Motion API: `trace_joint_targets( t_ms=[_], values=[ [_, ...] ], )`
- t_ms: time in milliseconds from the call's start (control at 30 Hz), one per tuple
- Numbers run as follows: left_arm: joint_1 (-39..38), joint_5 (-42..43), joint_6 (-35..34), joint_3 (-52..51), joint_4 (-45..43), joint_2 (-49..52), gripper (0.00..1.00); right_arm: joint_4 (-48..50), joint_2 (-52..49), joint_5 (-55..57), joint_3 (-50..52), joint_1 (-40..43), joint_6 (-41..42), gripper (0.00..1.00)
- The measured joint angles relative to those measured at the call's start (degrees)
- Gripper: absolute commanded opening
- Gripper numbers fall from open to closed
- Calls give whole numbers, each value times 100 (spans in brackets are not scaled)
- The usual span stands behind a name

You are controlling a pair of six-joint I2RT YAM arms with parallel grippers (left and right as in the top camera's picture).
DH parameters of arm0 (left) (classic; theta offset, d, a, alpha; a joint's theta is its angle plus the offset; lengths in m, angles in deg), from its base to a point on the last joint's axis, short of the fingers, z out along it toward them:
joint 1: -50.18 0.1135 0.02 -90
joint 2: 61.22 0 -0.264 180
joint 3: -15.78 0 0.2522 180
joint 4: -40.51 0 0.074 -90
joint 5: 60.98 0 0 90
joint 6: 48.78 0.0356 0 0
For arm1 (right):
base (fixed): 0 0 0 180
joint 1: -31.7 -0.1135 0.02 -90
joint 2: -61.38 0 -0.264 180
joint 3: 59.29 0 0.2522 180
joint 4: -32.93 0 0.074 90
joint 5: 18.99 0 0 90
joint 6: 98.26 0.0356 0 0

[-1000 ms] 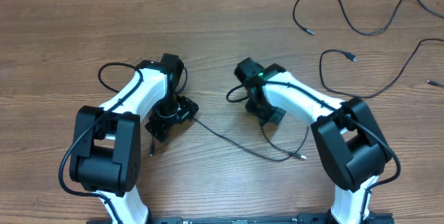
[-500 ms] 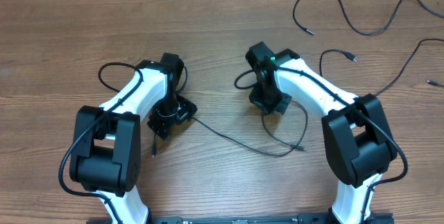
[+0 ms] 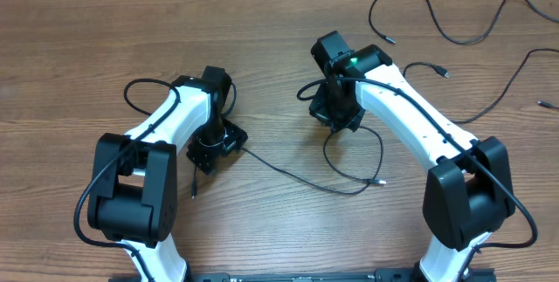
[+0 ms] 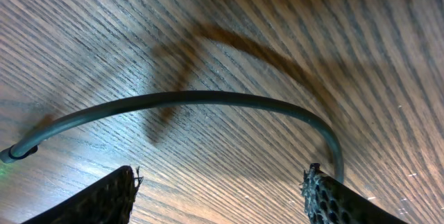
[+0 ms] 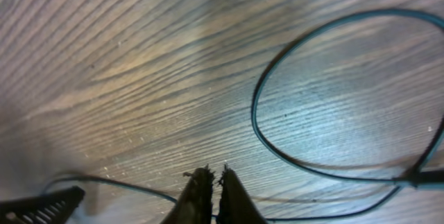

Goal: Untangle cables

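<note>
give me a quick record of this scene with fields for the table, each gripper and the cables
table: brown wood-grain top
left gripper: open, jaws astride the middle cable, not clamped on it
right gripper: jaws almost together, empty above the middle cable
middle cable: appears to run from one gripper to the other, loops on the table below the right one, plug end lying loose
far cables: loose at the far right of the table, no gripper near them

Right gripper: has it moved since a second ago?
Yes. The right gripper moved away from the robot's base and up, farther from the plug, which stayed put on the table.
</note>
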State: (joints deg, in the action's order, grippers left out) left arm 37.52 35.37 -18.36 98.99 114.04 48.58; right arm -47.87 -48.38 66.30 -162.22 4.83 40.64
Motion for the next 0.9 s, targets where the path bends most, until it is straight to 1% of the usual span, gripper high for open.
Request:
trace_joint_targets(
  t_ms=[33,67,100,167,233,267,333,433,533,600,767,900],
  values=[
    [0,0,2,0,2,0,82,-7,0,2,0,0,-76,54],
    [0,0,4,0,0,0,83,-22,0,-2,0,2,-221,68],
    [0,0,15,0,2,0,85,-59,0,-2,0,4,-376,76],
    [0,-2,22,0,0,0,86,-208,0,-2,-2,9,-634,84],
    [0,0,24,0,0,0,87,-426,0,-2,-2,15,-903,86],
    [0,0,24,0,-2,0,90,-529,0,0,-2,17,-1021,86],
    [0,-2,68,0,-20,0,99,-673,0,-2,-2,17,-1231,86],
    [2,68,280,0,-98,0,99,-726,0,-2,2,13,-1388,86],
    [0,455,975,0,-328,0,100,-632,0,2,59,-17,-1478,91],
    [0,741,1384,0,-385,0,100,-487,0,0,168,-48,-1508,100],
    [0,1204,2229,85,-251,-11,100,-258,0,0,479,-87,-1589,100],
    [0,1270,2535,249,-146,-345,100,-111,0,-2,518,-87,-1591,100]
  ],
)
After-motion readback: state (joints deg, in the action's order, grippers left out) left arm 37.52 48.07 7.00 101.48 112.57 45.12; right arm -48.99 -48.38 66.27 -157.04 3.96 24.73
